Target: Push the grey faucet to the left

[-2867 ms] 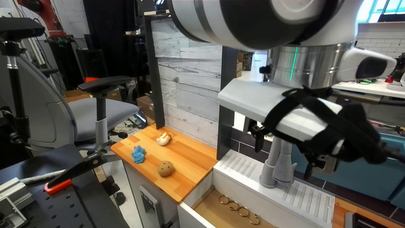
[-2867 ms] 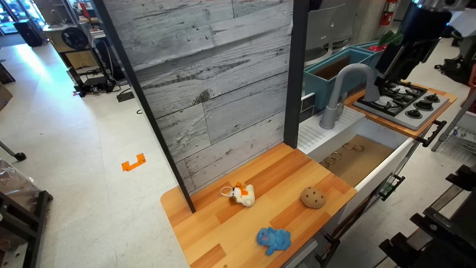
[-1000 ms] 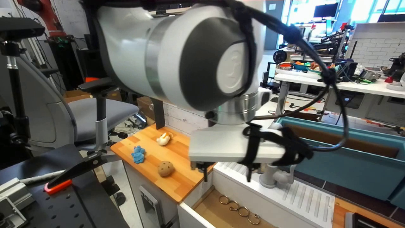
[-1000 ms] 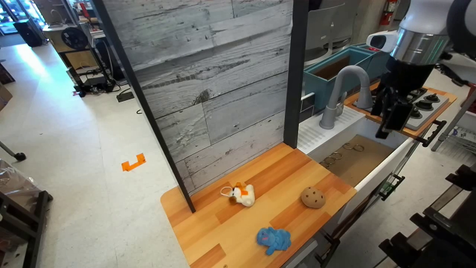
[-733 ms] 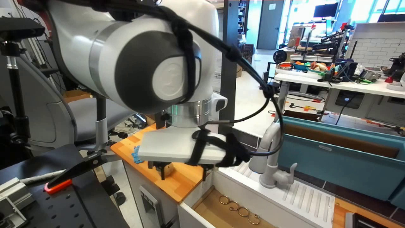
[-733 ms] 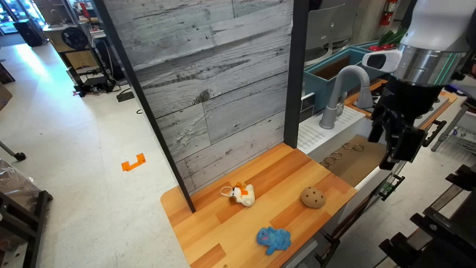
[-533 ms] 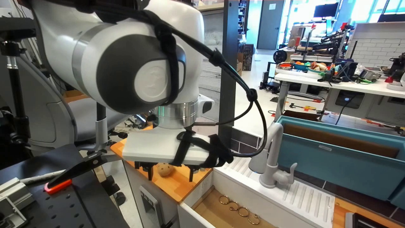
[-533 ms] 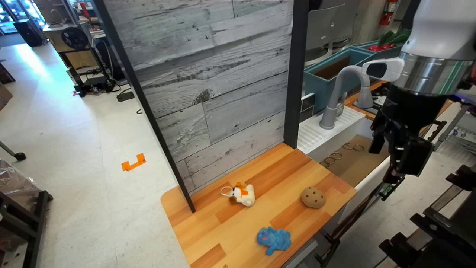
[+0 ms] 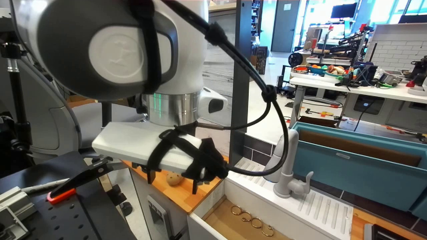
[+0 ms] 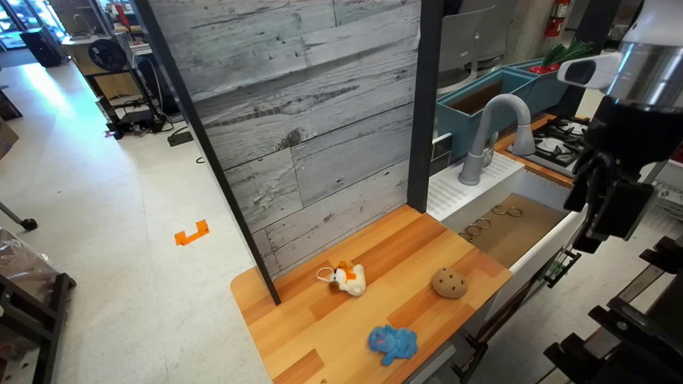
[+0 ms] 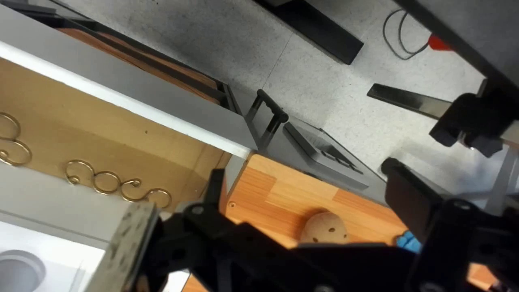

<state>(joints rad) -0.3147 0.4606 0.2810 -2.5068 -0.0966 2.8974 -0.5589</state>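
In an exterior view the claw (image 9: 172,183) hangs in midair at the left, well apart from the grey faucet (image 9: 289,168), which stands upright on the slatted white sink ledge (image 9: 318,210) to the right. In an exterior view the faucet's right of centre, past the table (image 10: 405,234). Wrist view: claw's jaws are spread wide, spotted brown toy (image 11: 324,229) showing between them.

No words or numbers legible in any view; faint emblem (image 9: 116,54) on round white cap (image 9: 97,55) of robot arm (image 9: 191,50), in exterior view, strokes visible, meaning unclear; small pale label (image 9: 343,155) on front of teal bin (image 9: 367,175), print too small; white sheet (image 9: 287,6) on grey door (image 9: 282,33) in background, likewise unreadable; tiny mark (image 10: 463,53) on grey panel (image 10: 456,37) in exterior view, too small to make out
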